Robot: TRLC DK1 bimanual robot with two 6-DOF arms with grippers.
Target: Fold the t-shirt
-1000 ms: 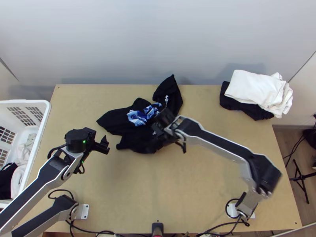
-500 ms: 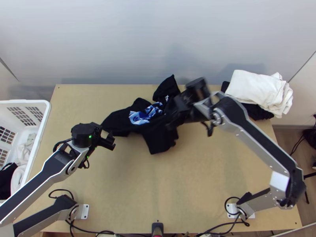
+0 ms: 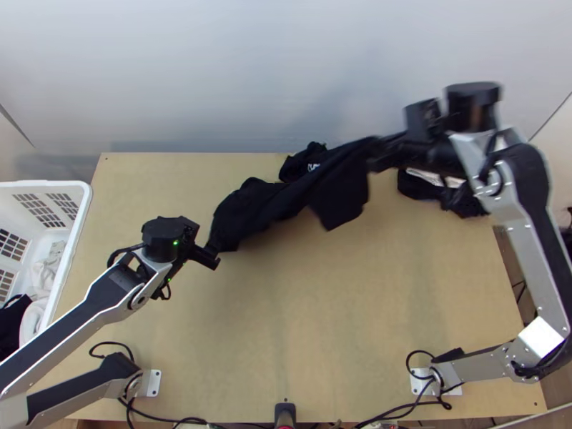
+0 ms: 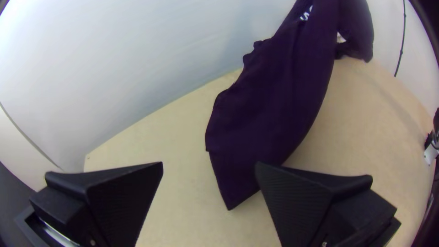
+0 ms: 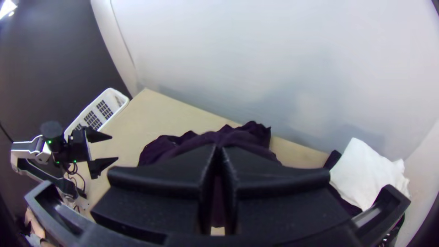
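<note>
And there's your black t-shirt (image 3: 272,207), strung between ten o'clock and one o'clock on the table (image 3: 286,343), its body drawn out in a loose slant, part of it raised! Your right gripper (image 5: 218,147) is clenched on the cloth up at one o'clock, while your left gripper (image 4: 209,164) waits at ten, jaws wide apart and gripping nothing, right beside the low end. So what's in the bank? One hold, and that's about it: no neat fold on show, though the bunching at twelve o'clock may hide a layer or two. Still to come for you: a second grip, a flat spread, the sleeves in, the body folded, then perhaps a spot near the folded pile (image 5: 361,174) at two o'clock
</note>
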